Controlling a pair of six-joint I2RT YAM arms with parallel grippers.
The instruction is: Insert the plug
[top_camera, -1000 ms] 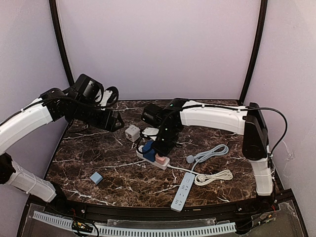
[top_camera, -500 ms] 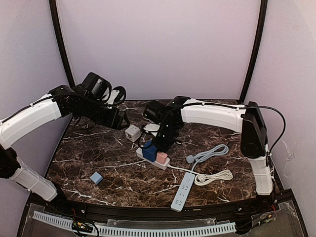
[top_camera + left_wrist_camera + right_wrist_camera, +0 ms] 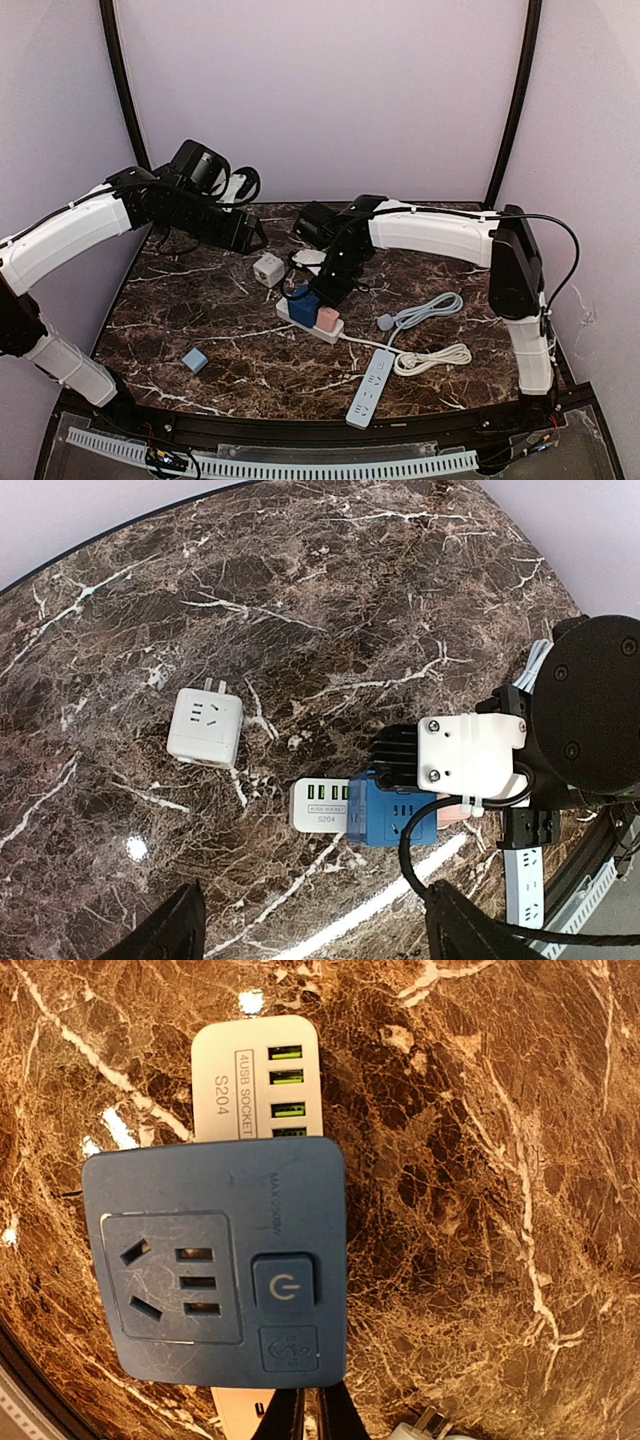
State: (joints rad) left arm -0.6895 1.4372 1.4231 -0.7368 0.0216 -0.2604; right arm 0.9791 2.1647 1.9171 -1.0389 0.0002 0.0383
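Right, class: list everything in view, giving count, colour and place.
USB strip: one, white, table centre.
blue adapter: one, blue, on the USB strip.
pink adapter: one, pink, beside the blue adapter.
cube adapter: one, white, left of the USB strip.
small block: one, light blue, front left.
long strip: one, white, front right, cable coiled beside.
table: one, dark marble.
left gripper: one, black, open, above table.
right gripper: one, black, shut, over blue adapter.
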